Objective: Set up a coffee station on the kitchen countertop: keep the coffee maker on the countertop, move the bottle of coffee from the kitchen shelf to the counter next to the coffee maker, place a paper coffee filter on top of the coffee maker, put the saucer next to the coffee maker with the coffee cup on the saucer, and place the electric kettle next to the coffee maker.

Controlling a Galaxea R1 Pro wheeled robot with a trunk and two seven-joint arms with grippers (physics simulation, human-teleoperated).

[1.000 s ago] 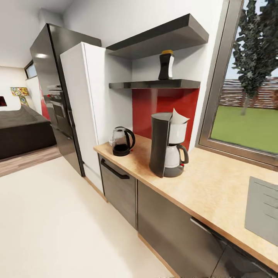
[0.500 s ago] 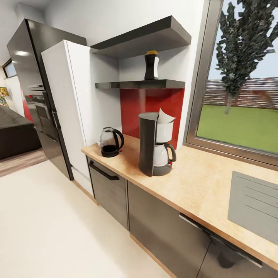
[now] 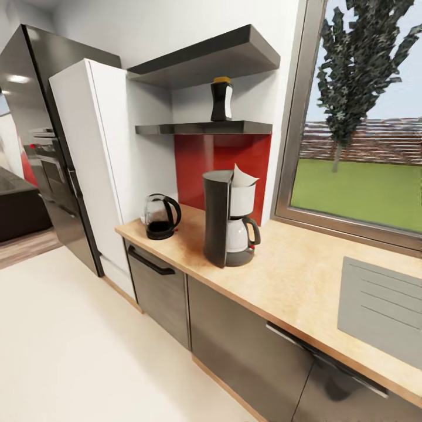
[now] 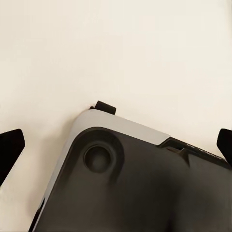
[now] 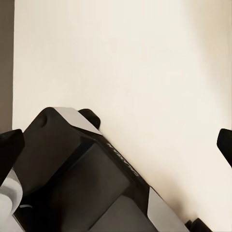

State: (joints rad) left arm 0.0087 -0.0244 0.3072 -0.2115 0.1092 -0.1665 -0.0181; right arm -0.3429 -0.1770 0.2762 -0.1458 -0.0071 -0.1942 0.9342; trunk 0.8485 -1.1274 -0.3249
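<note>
Bottle of coffee point(image 3: 221, 99), a dark brown waisted jar with a yellow-gold lid, stands upright on the thin glossy black kitchen shelf point(image 3: 205, 127), above the tall dark grey coffee maker point(image 3: 227, 218) with a white paper coffee filter point(image 3: 242, 175) on top. The rounded glass electric kettle point(image 3: 160, 215) sits near it on the beige wood-look counter point(image 3: 293, 281). My left jaws point(image 4: 114, 147) and right jaws point(image 5: 116, 145) are spread, empty, pointing at the pale floor point(image 3: 76, 351), so the jar lies high above both; I judge neither arm clearly nearer.

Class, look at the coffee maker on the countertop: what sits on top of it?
A white paper coffee filter sticks up from the top of the coffee maker, above its white basket. The filter's lower part and the basket's inside are hidden.
</note>
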